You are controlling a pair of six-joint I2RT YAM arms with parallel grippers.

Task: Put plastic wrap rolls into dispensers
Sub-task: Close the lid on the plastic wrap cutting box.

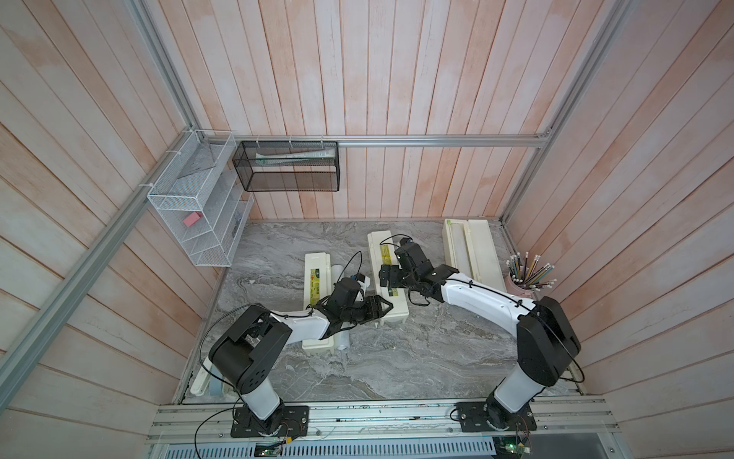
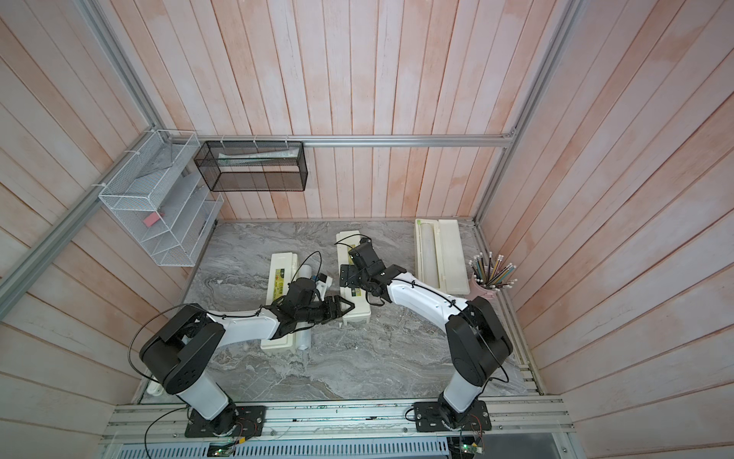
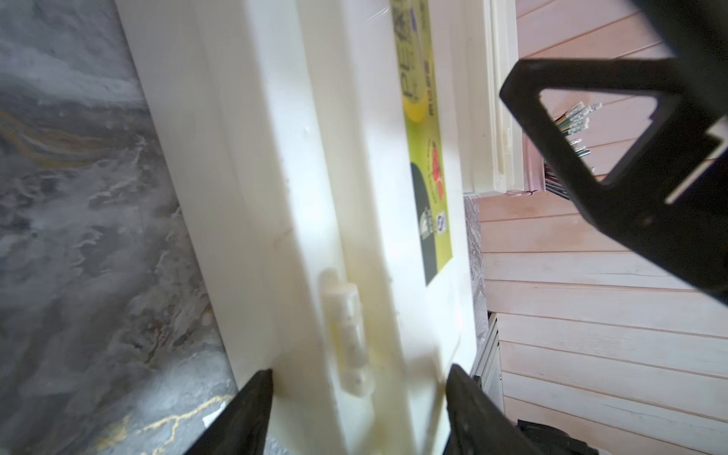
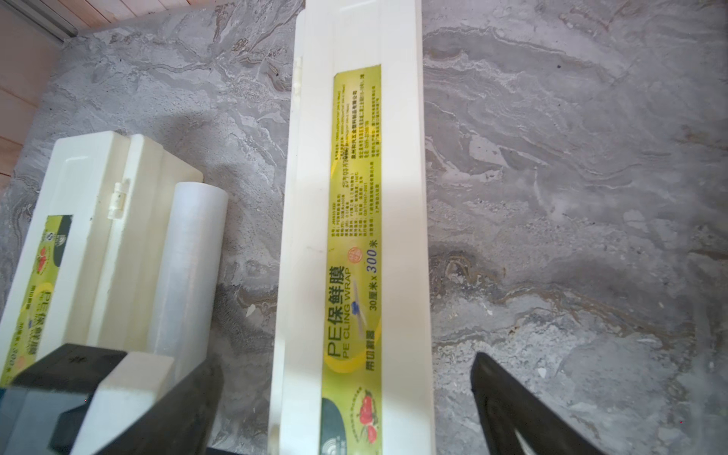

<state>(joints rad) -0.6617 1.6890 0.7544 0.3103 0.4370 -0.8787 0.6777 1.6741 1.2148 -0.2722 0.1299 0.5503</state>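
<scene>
Plastic wrap roll [image 4: 189, 268] lies loose on the marble table [image 4: 551, 197] just beside the closed left dispenser [image 4: 78, 236], with both your grippers at the closed middle dispenser [image 4: 354, 177].

Your right gripper [image 4: 346, 360] hangs over the middle dispenser's label, fingers [image 4: 500, 394] spread wide with marble showing between each one and the box, holding nothing. Your left gripper [image 3: 360, 370] is at that box's near end, a finger [image 3: 244, 413] on each side of it; you cannot tell whether they press on it, since the wrist view is blurred. In a top view a second roll [image 1: 456, 248] lies in the trough of the right dispenser [image 1: 482, 246], whose lid is folded open, near the pencil cup [image 1: 520, 286].
</scene>
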